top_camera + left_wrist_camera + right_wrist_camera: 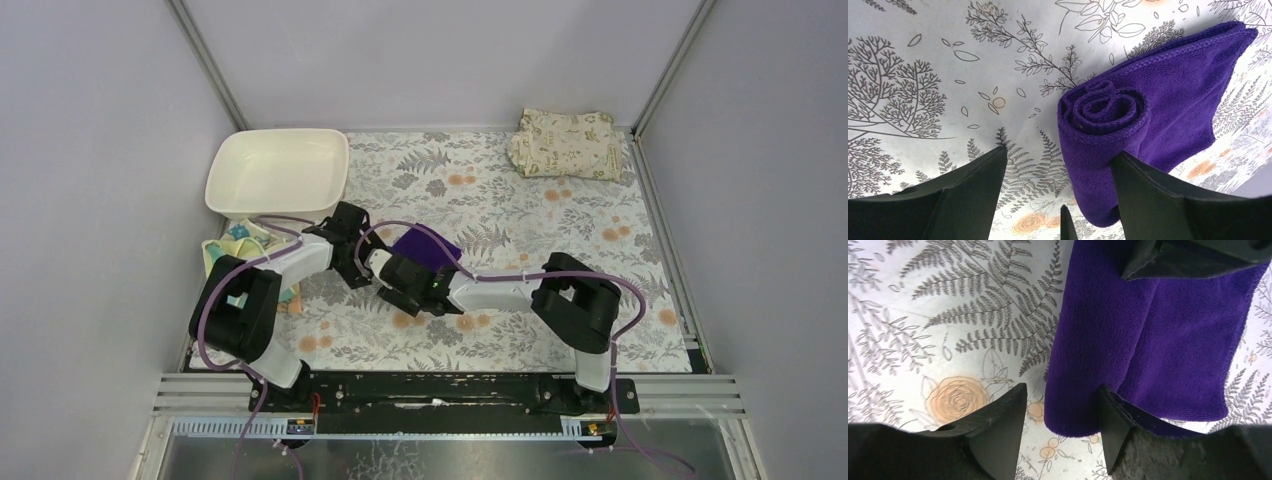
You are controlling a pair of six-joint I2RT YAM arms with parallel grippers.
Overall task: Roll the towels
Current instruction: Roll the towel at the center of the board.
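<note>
Left pincer (1058,150) released, fingers (963,195) spread wide, the rolled end of the dark purple towel (1168,95) between them, touching the right-hand finger and apart from the left-hand one. Right pincer (1060,387) also released, straddling the same roll from the opposite end, one finger just clear of it, the other touching its side. Another dark fingertip over the flat part of the towel at the upper right of the right wrist view. Towel only partly rolled: a tight spiral along one edge, the remainder flat on the floral bench (560,230), at centre frame in the top view. Further out, at the left edge of that view, the pale yellow towel (222,258) half hidden under the left arm, a bit of the teal towel (240,232) showing at its upper edge. Just above them, a white basin (280,170). Well apart, in the upper right corner of the bench, a folded beige leaf-printed cloth (565,145).
</note>
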